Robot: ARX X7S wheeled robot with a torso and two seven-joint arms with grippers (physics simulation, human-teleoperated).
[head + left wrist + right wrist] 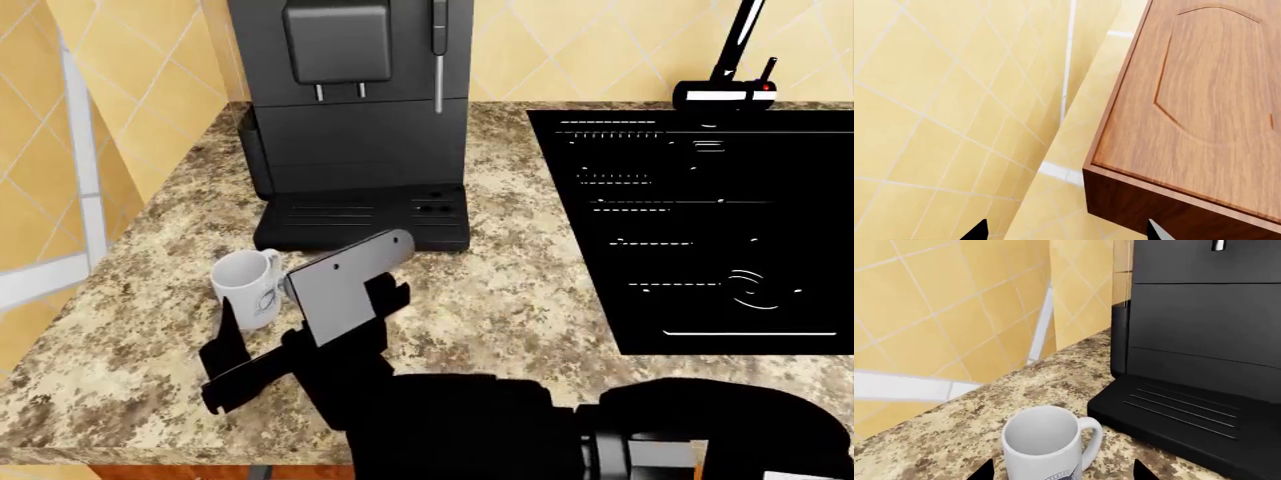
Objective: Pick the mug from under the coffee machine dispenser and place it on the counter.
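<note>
Beside the coffee machine (pixel 350 110), off its drip tray, the mug (pixel 246 287) is standing upright on the counter (pixel 507 290) while our right gripper (pixel 310 325) is straddling it wide, so backing away looks next.

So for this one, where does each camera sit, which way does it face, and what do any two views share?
Head view: above the counter, looking forward and down at the coffee machine dispenser, sink and mug; the right arm and right pincer show.
Left wrist view: aimed at tiled wall and wooden cabinet; only the left pincer tips show.
Right wrist view: low over the counter, facing mug and drip tray; pincer tips show.
Shared: head and right wrist views both show mug, machine, counter.
</note>
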